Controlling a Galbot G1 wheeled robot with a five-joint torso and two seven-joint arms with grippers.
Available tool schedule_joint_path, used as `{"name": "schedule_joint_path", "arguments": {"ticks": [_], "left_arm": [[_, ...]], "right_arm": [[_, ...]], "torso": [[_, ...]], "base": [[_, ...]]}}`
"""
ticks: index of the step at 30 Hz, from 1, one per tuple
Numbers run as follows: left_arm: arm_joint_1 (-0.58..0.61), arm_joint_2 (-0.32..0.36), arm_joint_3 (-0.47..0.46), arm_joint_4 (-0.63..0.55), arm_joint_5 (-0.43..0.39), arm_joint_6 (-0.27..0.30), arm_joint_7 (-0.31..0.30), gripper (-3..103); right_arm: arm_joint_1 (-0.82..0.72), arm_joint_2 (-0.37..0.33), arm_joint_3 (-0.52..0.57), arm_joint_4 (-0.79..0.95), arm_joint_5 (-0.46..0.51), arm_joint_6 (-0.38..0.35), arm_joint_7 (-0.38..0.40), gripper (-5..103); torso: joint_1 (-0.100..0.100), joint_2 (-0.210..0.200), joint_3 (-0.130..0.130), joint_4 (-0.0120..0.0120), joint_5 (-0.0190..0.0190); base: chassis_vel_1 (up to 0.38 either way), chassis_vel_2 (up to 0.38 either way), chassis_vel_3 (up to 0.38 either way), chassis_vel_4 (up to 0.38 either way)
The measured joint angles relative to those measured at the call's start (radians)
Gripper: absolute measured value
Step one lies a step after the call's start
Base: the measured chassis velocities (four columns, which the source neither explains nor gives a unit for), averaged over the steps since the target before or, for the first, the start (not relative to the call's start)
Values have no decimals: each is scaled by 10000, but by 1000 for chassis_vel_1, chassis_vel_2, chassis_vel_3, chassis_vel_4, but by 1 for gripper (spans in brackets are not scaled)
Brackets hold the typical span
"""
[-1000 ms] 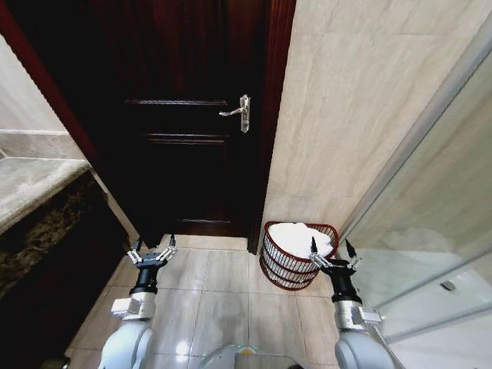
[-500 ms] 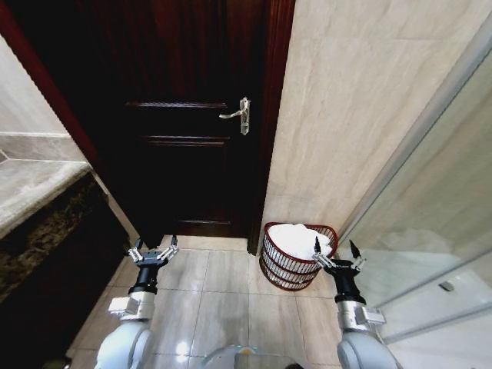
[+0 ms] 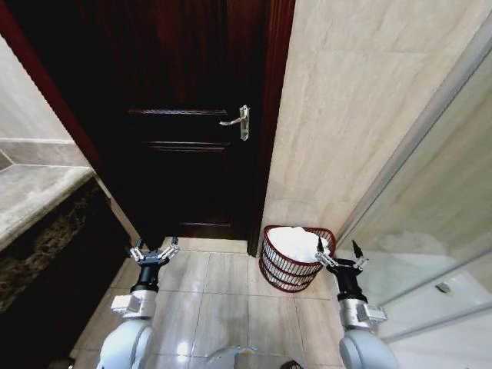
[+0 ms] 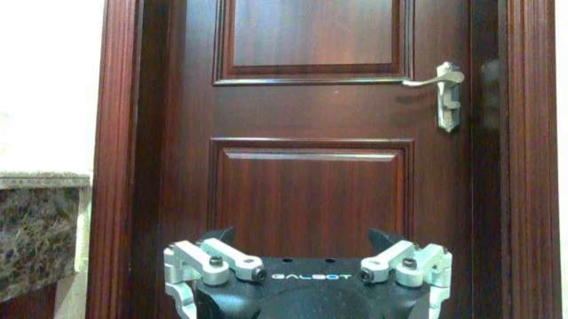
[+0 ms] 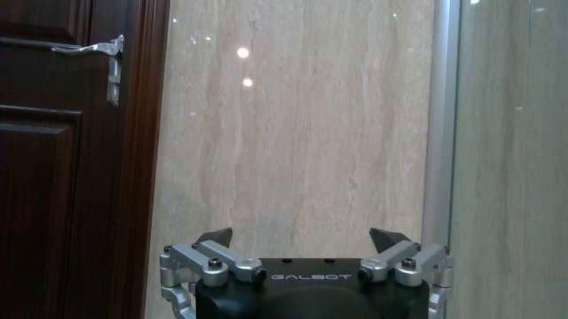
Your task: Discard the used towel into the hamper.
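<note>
You see the hamper (image 3: 297,257) at lower centre-right, on the floor by the wall, the white towel (image 3: 299,242) inside; your right gripper (image 3: 337,258) hangs beside its rim, jaws wide; your left gripper (image 3: 153,253) sits lower left, jaws wide

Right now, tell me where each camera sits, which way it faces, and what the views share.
Head view: high on the robot, facing forward and down at the round reddish-brown wire hamper holding a white towel; left end effector and right end effector show, both open.
Left wrist view: faces the dark wooden door.
Right wrist view: faces the beige tiled wall.
Shared: the silver door handle.
</note>
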Motion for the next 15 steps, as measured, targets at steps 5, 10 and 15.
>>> {"name": "schedule_joint_path", "arguments": {"ticks": [5, 10, 15], "left_arm": [[1, -23, -6, 4, 14, -9, 23, 100], [-45, -14, -32, -3, 14, -9, 31, 100], [-87, -7, -43, -13, 0, -9, 47, 100]], "right_arm": [[120, 153, 76, -13, -7, -74, -219, 100], [196, 156, 38, 9, -16, -144, -223, 100], [220, 156, 41, 47, -20, -168, -224, 100]], "torso": [[86, 212, 125, 0, 0], [167, 403, 236, 1, 0], [256, 627, 372, 0, 0]], "base": [[0, 0, 0, 0], [0, 0, 0, 0], [0, 0, 0, 0]]}}
